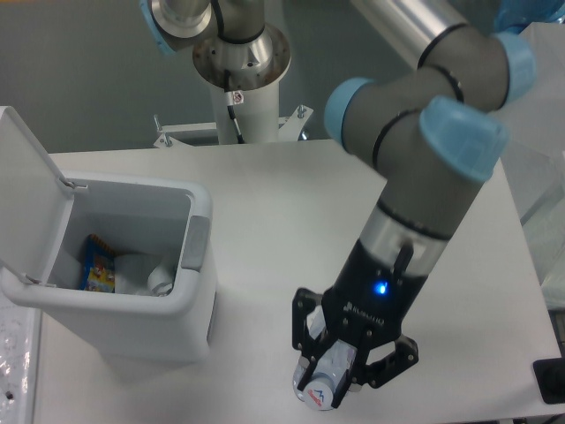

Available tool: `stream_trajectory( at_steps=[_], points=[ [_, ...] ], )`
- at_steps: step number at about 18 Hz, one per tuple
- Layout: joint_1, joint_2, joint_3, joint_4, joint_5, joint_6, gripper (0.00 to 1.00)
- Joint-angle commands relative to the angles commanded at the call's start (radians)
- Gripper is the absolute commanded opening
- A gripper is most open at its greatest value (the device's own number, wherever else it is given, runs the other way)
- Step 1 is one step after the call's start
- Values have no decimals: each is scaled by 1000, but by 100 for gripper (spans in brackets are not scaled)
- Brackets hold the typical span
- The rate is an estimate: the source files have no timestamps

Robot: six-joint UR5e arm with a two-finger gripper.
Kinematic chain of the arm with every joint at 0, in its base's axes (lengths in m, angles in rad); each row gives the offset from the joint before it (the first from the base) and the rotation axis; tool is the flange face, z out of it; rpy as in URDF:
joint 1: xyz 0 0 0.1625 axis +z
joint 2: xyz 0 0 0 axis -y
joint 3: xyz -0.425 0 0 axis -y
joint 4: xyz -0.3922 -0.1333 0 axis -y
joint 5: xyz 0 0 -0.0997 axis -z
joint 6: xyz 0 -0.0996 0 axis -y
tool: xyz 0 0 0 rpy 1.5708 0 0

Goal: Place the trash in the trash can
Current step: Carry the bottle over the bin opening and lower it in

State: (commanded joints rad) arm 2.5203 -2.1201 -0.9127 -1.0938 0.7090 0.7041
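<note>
My gripper (pixel 346 360) hangs over the table's front edge, seen from above, shut on the crushed clear plastic bottle (pixel 325 378). The bottle's white cap (pixel 317 397) points toward the camera and its body is mostly hidden by the black fingers (pixel 305 329). The white trash can (pixel 199 231) stands at the left, well apart from the gripper, with its flip lid (pixel 26 190) raised. Inside it lies a crumpled white wrapper (pixel 134 272).
A blue-yellow snack packet (pixel 98 265) lies in the bin beside the wrapper. The arm's white base column (pixel 244 84) stands at the table's back edge. A translucent box (pixel 521 97) sits at the right, and a small black object (pixel 551 380) at the front right corner.
</note>
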Motion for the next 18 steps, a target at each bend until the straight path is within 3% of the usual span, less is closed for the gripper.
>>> stream_trajectory(
  at_steps=[6,9,13,15,18],
  points=[
    [31,63,-8,6,-279,-43,14],
    [28,110,-35,6,-361,-60,16],
    [18,181,-147,12,-433,-48,17],
    [14,224,-210,44,-439,-41,17],
    [-34,239,-253,57,-439,-43,19]
  ],
)
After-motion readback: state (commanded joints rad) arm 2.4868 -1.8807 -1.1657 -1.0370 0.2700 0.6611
